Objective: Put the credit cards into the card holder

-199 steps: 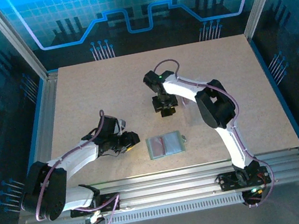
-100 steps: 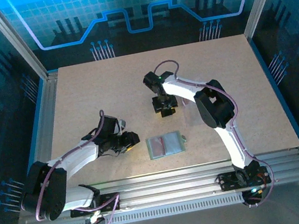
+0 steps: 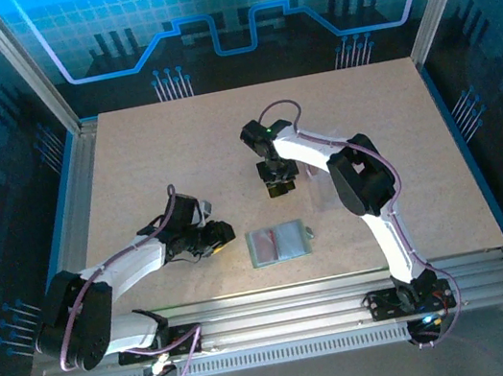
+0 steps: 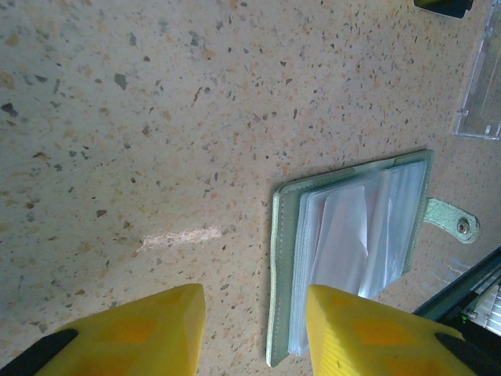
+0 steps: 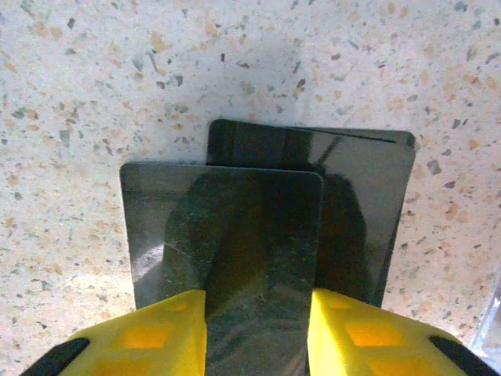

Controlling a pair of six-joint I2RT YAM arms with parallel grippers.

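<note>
Three black credit cards lie stacked and offset on the table: the upper one [image 5: 223, 227] partly covers the lower ones [image 5: 368, 211]. My right gripper [image 5: 258, 301] points down over the upper card, its yellow fingers a narrow gap apart with the card's face showing between them, and I see no grip on it. The pale green card holder [image 4: 283, 258] lies open, showing clear sleeves. In the top view the holder [image 3: 278, 243] sits near the front edge and its left half looks reddish. My left gripper [image 4: 254, 294] hovers open just left of the holder, apart from it [image 3: 219, 235].
A clear plastic case [image 4: 481, 78] lies on the table beside the black cards, right of my right gripper. The holder's snap tab [image 4: 454, 223] sticks out on its right side. Metal rails [image 3: 282, 304] run along the near edge.
The right gripper's fingers have drawn closer together over the black card. The left arm and the holder have not moved.
</note>
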